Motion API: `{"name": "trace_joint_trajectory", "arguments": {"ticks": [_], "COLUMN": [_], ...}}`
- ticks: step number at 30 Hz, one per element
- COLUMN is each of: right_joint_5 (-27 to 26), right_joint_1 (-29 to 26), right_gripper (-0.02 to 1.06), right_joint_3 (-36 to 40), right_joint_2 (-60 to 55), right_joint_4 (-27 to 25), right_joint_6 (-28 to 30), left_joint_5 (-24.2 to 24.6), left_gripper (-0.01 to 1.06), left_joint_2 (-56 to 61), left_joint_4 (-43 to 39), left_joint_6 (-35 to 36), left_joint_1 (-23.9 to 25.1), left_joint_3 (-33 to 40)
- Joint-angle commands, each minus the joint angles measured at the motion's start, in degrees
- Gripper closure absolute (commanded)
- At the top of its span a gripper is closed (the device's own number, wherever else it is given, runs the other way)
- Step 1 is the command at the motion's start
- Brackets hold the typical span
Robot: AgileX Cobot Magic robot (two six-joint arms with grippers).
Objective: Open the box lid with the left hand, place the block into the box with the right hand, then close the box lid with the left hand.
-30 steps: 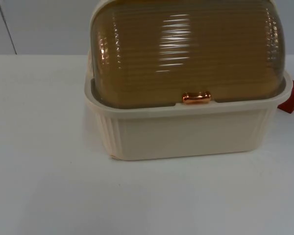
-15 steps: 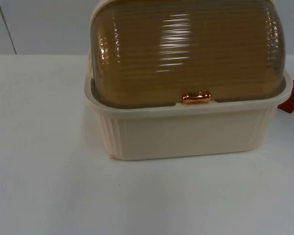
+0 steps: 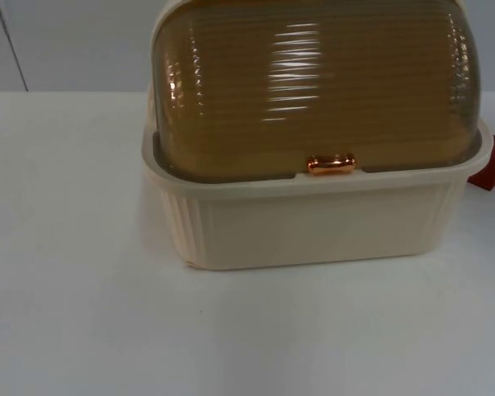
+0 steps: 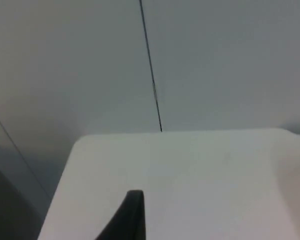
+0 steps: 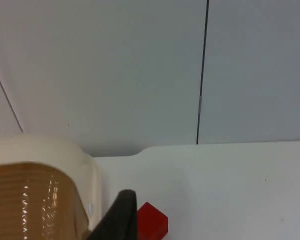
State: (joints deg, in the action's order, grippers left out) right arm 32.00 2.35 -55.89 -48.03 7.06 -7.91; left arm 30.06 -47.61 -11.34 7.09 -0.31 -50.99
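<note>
Top view puts the cream ribbed plastic box (image 3: 313, 219) right in front of you on the white table top (image 3: 82, 313), and you can take it as the landmark for everything else. Its amber, ribbed, translucent dome lid (image 3: 313, 82) is down and seated inside the box's rim, with a small copper-coloured handle (image 3: 331, 163) at the middle of the lid's front edge. You cannot see through the lid well enough to tell what, if anything, lies inside. No brand, label or writing can be read on the box or lid.

Just past the box's right end, the red block (image 3: 493, 165) sits on the table, partly hidden behind the box's rim; your right wrist view shows the same block (image 5: 152, 222) on the table just beside the box's rounded cream end.

Behind the box the table ends at the grey partition wall (image 3: 66, 41).

One black fingertip (image 4: 127, 215) of the left gripper hangs over bare table, and one black fingertip (image 5: 121, 212) of the right gripper hangs near the block. You cannot tell from these whether either gripper's fingers are apart or together.
</note>
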Motion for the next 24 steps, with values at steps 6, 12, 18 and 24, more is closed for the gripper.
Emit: {"name": "trace_joint_trajectory", "arguments": {"ticks": [6,12,18,24], "right_joint_5": [-1.3,-0.3,0.7,1.1], "right_joint_1": [0.1,0.1,0.1,0.1], "right_gripper": [-0.01,-0.01,-0.01,-0.01], "right_joint_3": [-0.3,-0.3,-0.3,-0.3], "right_joint_2": [-1.7,-1.7,-1.7,-0.3], "right_joint_4": [2.0,3.2,3.2,3.5], "right_joint_6": [-0.2,-0.2,-0.2,-0.2], "left_joint_5": [-1.0,-2.4,-5.3,-5.1], "left_gripper": [0.00,0.00,0.00,0.00], "left_joint_2": [-5.6,-9.8,-14.5,-20.9], "left_joint_4": [1.5,-2.3,-11.6,-20.9], "left_joint_6": [-8.1,-10.9,-10.9,-10.9], "left_joint_1": [-6.8,-21.2,-36.4,-48.3], "left_joint_3": [-0.3,-0.3,-0.3,-0.3]}}
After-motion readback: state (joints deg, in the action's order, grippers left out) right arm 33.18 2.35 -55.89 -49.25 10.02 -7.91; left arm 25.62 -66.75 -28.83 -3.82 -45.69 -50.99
